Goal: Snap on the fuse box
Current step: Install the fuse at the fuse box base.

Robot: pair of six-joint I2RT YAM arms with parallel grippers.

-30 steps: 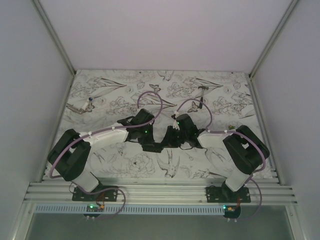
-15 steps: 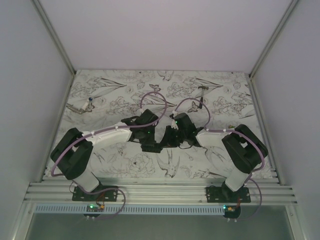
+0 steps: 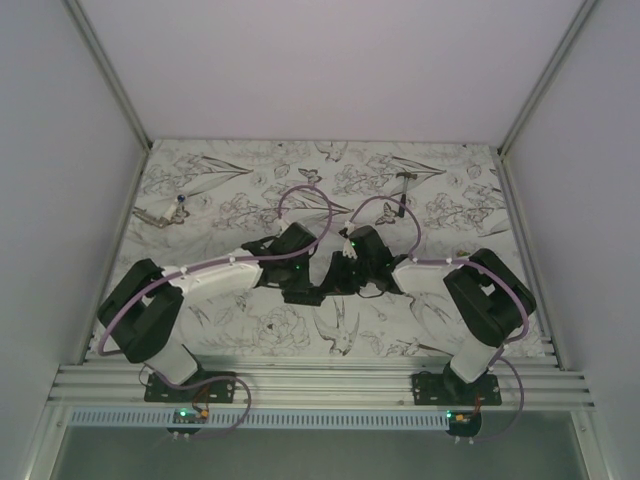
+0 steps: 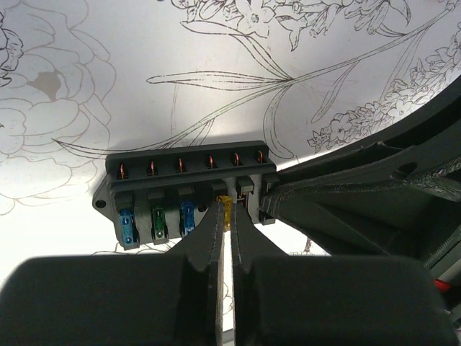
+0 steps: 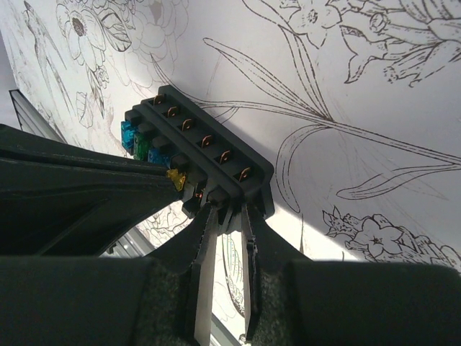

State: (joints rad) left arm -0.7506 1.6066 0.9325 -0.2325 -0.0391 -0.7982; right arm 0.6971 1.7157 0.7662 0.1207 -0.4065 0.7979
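Above the floral mat [image 4: 144, 43] (left gripper [image 4: 227, 207] pinching a yellow fuse [image 4: 227, 220], right gripper [image 5: 227, 210] clamping the fuse box [image 5: 209, 144]), any tilt jams your insertion.

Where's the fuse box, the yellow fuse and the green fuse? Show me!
fuse box [image 4: 187, 167], left wrist view, on its black top ledge.
yellow fuse [image 4: 226, 209], left wrist view, on its visible tip.
green fuse [image 4: 158, 229], left wrist view, on its middle.

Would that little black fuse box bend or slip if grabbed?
Probably stiff: the small black rectangular plastic fuse box shows straight edges with the right claw pinching its end. Its ridges likely aid grip. Its fuses, like the yellow fuse in the left claw, might dislodge.
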